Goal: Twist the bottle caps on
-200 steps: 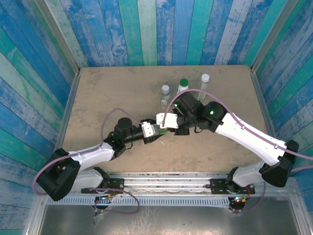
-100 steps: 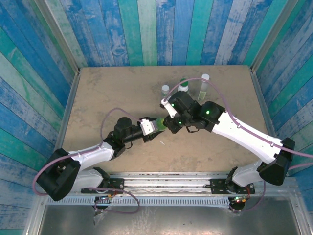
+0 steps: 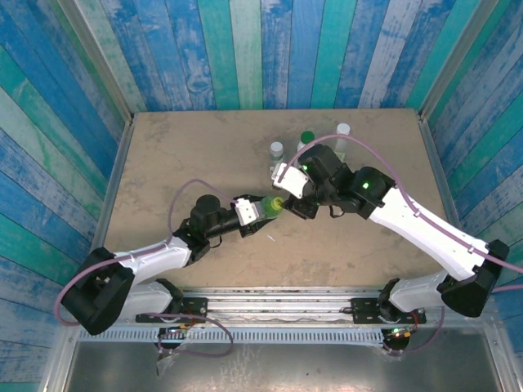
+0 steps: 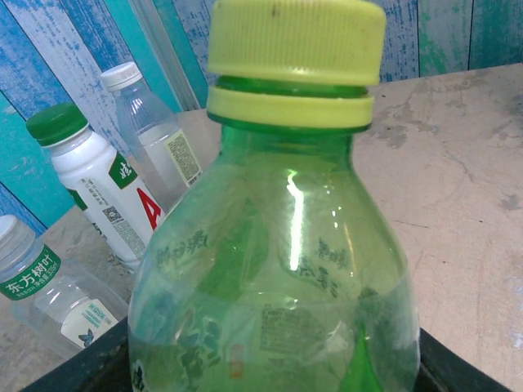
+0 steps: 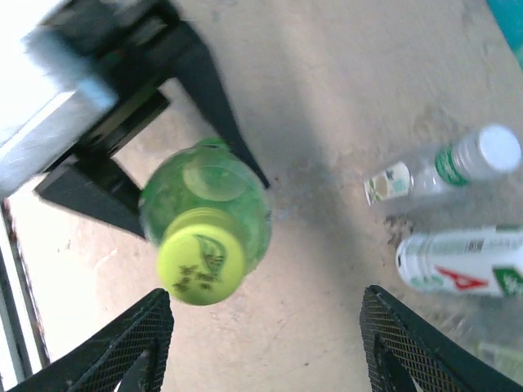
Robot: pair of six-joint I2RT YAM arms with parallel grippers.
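My left gripper (image 3: 255,211) is shut on the body of the translucent green bottle (image 3: 265,207) and holds it off the table. In the left wrist view the green bottle (image 4: 278,286) stands large, and the yellow-green cap (image 4: 296,41) sits on its neck. My right gripper (image 3: 291,201) is open just right of the cap (image 3: 276,204). Seen from the right wrist, the cap (image 5: 201,265) lies above and inside the left fingertip (image 5: 114,351), untouched, and the other fingertip (image 5: 417,343) stands far to the right.
Three capped bottles stand at the back of the table (image 3: 180,163): a short clear one (image 3: 277,152), a white one with a dark green cap (image 3: 307,139), and a tall clear one (image 3: 342,132). They lie close behind my right arm.
My right gripper has come off the yellow-green cap and opened, which leaves the cap in plain sight. The left arm and the green bottle have stayed put.
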